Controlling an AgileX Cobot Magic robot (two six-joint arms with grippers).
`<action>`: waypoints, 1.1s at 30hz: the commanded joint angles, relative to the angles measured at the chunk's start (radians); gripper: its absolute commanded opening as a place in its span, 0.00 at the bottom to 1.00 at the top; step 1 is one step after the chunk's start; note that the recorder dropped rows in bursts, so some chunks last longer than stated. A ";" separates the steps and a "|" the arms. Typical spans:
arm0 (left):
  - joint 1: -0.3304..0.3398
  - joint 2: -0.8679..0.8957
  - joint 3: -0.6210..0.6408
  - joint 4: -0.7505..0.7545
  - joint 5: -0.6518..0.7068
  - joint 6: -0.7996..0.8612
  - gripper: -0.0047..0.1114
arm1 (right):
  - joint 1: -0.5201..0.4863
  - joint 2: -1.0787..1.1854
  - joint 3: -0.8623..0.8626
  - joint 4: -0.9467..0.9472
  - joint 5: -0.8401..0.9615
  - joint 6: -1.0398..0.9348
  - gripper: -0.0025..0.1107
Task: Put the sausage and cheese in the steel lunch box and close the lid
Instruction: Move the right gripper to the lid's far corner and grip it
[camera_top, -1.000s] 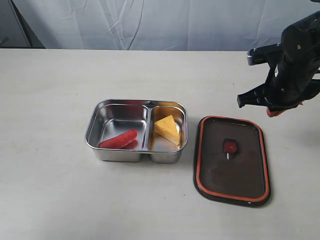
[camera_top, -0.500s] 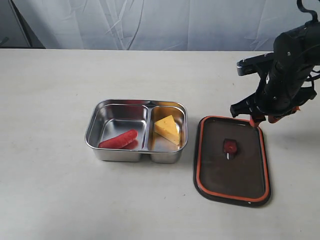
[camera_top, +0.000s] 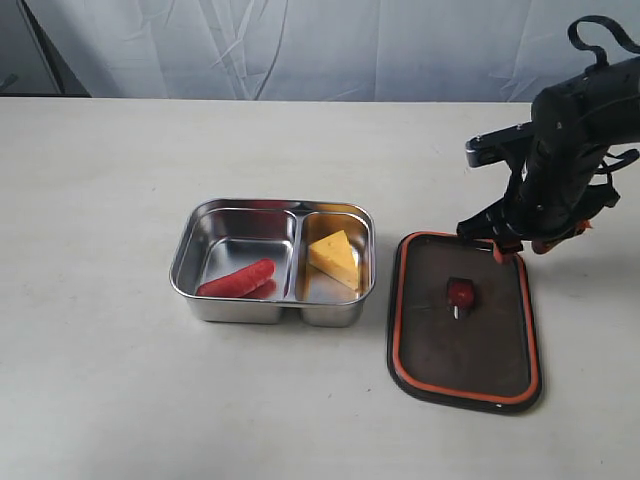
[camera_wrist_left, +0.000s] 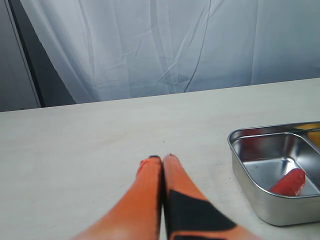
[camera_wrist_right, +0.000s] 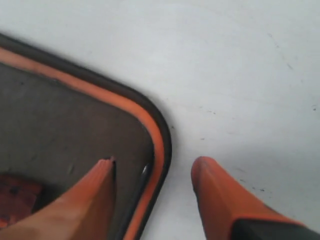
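The steel lunch box (camera_top: 245, 309), a shiny rounded-corner tray split by a divider, stands open on the matte pale table (camera_top: 100, 380), with the glossy red ribbed sausage (camera_top: 236, 279) in its left compartment and the yellow-orange cheese (camera_top: 334, 256) wedge in its right. The lid (camera_top: 470, 355), dark, translucent and edged with an orange seal, lies flat just right of the box with a small red valve tab (camera_top: 459, 293) at its centre. The right gripper (camera_wrist_right: 155, 165) stands wide, its orange fingers either side of the lid's far corner rim, contact not discernible; the left gripper (camera_wrist_left: 161, 159) is closed with nothing between its fingers.
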 joint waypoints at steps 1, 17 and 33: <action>-0.007 -0.007 0.003 0.000 -0.005 0.001 0.04 | -0.030 0.014 -0.032 0.003 0.008 -0.005 0.45; -0.007 -0.007 0.003 0.000 -0.005 0.001 0.04 | -0.041 0.143 -0.039 0.000 -0.011 -0.012 0.17; -0.007 -0.007 0.003 0.000 -0.005 0.001 0.04 | -0.041 0.123 -0.039 -0.124 0.098 -0.012 0.01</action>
